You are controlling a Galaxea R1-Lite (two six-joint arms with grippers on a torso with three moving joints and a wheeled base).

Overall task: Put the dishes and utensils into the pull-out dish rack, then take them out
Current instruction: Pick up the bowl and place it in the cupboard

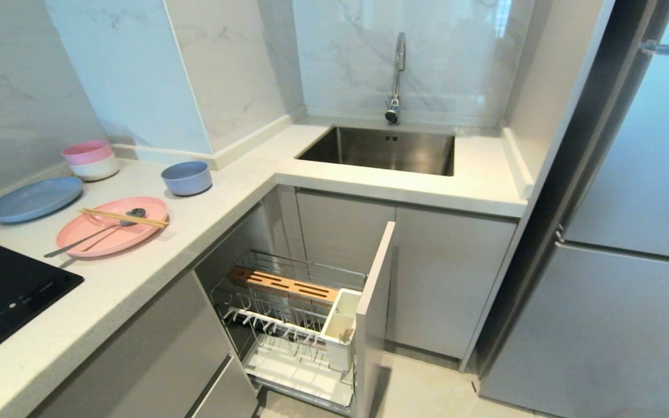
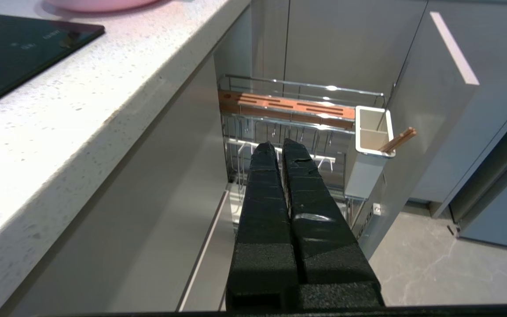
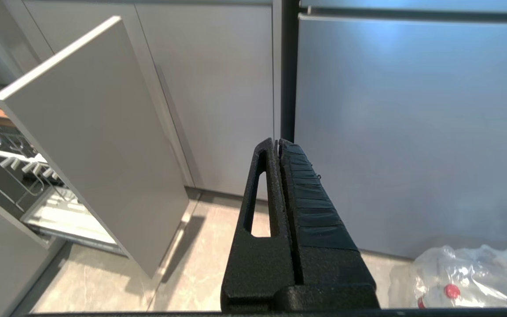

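The round matte pink plate (image 1: 112, 233) lies on the speckled white surface (image 1: 207, 226) with the thin wooden chopsticks (image 1: 123, 217) and slim grey metal spoon (image 1: 93, 233) loose on it; lifted carelessly, they could roll off. The chrome wire pull-out dish rack (image 1: 288, 325) stands open below. Left end effector (image 2: 278, 149) and right end effector (image 3: 278, 145) are both pressed together, empty.
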